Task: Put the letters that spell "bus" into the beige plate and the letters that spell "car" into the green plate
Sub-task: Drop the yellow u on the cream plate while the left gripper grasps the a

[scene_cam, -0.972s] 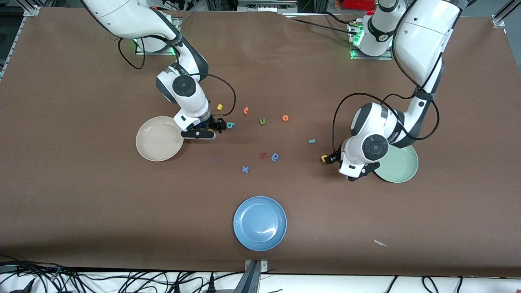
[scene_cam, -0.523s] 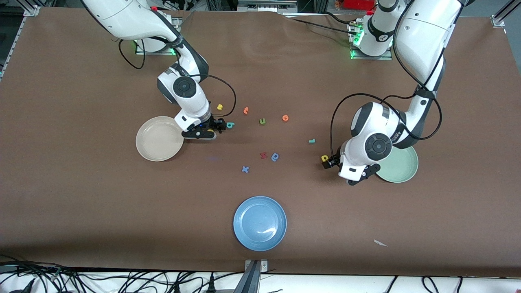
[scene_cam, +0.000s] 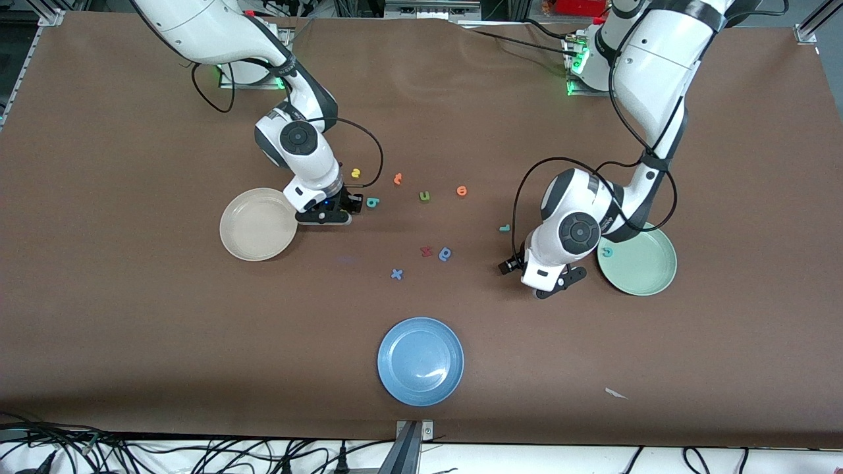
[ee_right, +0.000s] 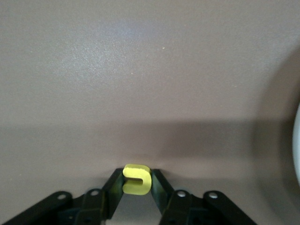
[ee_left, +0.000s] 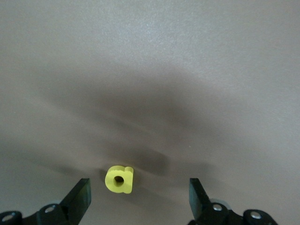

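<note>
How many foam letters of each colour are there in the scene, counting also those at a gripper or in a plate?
Yellow letters: 3 (one held in the right gripper, one on the table between the open fingers of the left gripper)
Teal letters: 3
Orange letters: 2
Blue letters: 2
Green letter: 1
Red letter: 1
Total: 12

The table [scene_cam: 132, 316] is brown all over. The beige plate [scene_cam: 253, 227] is a pale cream colour. The green plate [scene_cam: 642, 266] is soft mint, and a teal "c" [scene_cam: 606, 251] lies in it. The blue plate [scene_cam: 420, 361] is plain blue. The "a" [ee_left: 119, 179] is bright yellow, and the "u" [ee_right: 136, 179] is green. The "b" [scene_cam: 373, 202] is teal. The arms are white with black parts.
</note>
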Controlling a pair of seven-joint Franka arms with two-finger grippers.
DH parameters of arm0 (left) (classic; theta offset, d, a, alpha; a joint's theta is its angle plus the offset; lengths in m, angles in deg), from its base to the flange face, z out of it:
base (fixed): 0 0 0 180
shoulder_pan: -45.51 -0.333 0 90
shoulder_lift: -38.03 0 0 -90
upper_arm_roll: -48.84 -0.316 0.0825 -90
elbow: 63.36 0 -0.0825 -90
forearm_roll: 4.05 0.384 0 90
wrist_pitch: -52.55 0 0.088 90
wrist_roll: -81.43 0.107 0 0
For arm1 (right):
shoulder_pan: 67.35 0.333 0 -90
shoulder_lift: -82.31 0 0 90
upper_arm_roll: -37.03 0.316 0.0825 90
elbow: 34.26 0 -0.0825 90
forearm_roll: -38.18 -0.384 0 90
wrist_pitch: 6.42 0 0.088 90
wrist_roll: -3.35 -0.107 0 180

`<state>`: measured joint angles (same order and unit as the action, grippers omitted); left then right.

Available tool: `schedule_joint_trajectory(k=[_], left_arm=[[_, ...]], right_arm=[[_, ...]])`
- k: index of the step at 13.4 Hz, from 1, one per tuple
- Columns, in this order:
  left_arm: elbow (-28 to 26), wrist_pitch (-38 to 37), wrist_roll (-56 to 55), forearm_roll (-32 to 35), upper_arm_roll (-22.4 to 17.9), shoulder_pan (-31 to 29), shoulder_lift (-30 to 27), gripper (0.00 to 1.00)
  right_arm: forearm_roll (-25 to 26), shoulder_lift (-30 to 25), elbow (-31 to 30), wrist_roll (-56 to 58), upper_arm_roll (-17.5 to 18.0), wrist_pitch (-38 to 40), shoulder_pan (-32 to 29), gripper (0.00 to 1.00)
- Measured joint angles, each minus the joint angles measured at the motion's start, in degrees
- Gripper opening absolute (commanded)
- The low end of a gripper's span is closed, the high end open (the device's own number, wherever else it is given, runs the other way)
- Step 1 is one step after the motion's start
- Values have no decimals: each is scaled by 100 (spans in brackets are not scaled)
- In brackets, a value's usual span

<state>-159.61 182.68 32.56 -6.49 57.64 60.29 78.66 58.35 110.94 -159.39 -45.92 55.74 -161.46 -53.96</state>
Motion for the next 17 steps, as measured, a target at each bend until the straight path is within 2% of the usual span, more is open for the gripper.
schedule_joint_trajectory(k=[2,4,6,7,11,12,14,15,17], left_arm=[[0,0,3,0,-27,-9,27,78],[-4,-15,3,0,-35,-22,47,76],[-21,-31,4,0,-39,-41,59,74],[-37,-35,4,0,-39,-56,64,70],[-100,-35,5,0,-37,-70,67,45],[-97,-33,5,0,-26,-69,62,39],[-96,-33,4,0,-21,-68,58,24],[-95,-37,4,-1,-20,-68,48,14],[-99,-69,4,-2,-22,-69,32,0]], right_arm=[[3,-28,-1,0,1,8,0,9],[29,-45,2,44,-13,46,-26,9],[78,-211,22,346,-43,441,-231,9],[83,-358,27,604,-46,689,-402,9],[87,-906,-25,1688,190,1346,-1265,11],[87,-979,-76,1925,225,1412,-1427,26],[87,-1032,-231,2203,248,1412,-1652,97],[88,-1032,-303,2252,253,1368,-1701,99],[88,-1032,-395,2262,266,1269,-1711,99]])
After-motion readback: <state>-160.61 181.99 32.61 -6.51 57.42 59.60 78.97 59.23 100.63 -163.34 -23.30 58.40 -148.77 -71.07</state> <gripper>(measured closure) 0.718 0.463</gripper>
